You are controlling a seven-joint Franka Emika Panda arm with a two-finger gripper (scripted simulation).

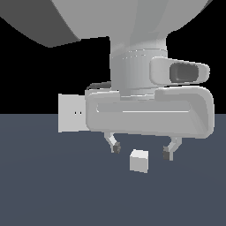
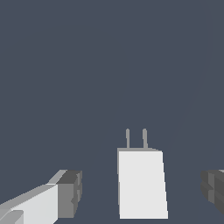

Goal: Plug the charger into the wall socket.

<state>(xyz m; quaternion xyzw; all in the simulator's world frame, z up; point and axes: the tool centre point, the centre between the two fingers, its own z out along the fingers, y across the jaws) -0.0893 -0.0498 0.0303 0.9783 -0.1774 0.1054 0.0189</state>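
The charger (image 1: 139,161) is a small white cube-like block lying on the dark floor. In the wrist view the charger (image 2: 141,181) shows two thin prongs at its far end. My gripper (image 1: 141,150) is open and hovers just above the charger, one fingertip (image 1: 116,148) on each side of it. In the wrist view the gripper (image 2: 142,194) straddles the block without touching it. The wall socket (image 1: 70,113) is an upright white square plate with two small dark holes, behind the hand at the exterior view's left, partly hidden by it.
The dark grey floor (image 1: 44,190) stretches all round. The arm's large wrist body (image 1: 141,66) fills the upper middle of the exterior view and hides part of the scene behind it.
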